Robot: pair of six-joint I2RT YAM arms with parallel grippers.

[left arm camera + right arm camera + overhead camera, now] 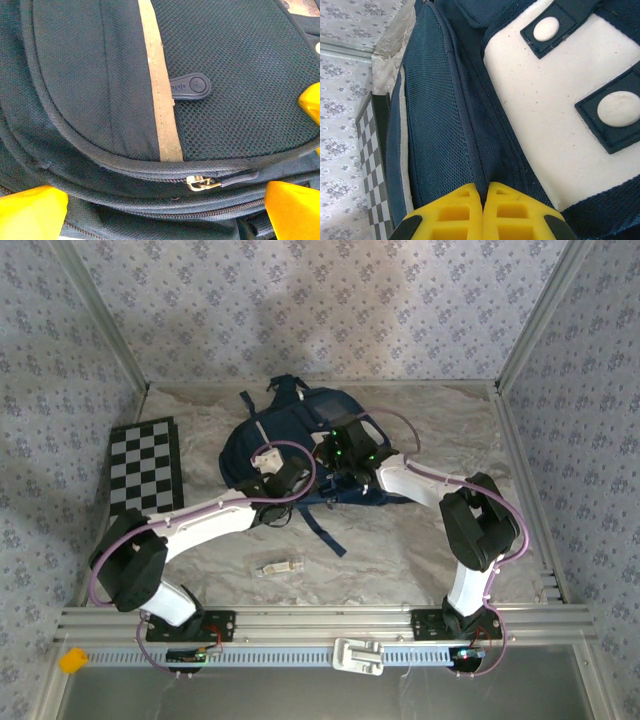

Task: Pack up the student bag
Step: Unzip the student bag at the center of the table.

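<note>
The student bag (pixel 290 430), navy blue with dark straps, lies at the back middle of the table. My left gripper (pixel 272 472) hovers over its near left side. In the left wrist view this gripper (pixel 162 207) is open, its yellow fingertips (pixel 30 212) standing wide on either side of a closed zip with a brass zipper pull (pixel 202 183). A pale stripe (pixel 160 85) and a dark rubber tag (pixel 192 86) lie above the zip. My right gripper (pixel 340 452) rests on the bag's right side. This gripper (pixel 483 192) is shut, pinching a ridge of the bag's navy fabric (pixel 435 125) beside the white patch (pixel 555 120).
A checkerboard (pixel 145 465) lies at the table's left side. A small pale object (pixel 280 566) lies on the table in front of the bag. A loose strap (pixel 322 530) trails from the bag toward the near edge. Patterned walls enclose the table on three sides.
</note>
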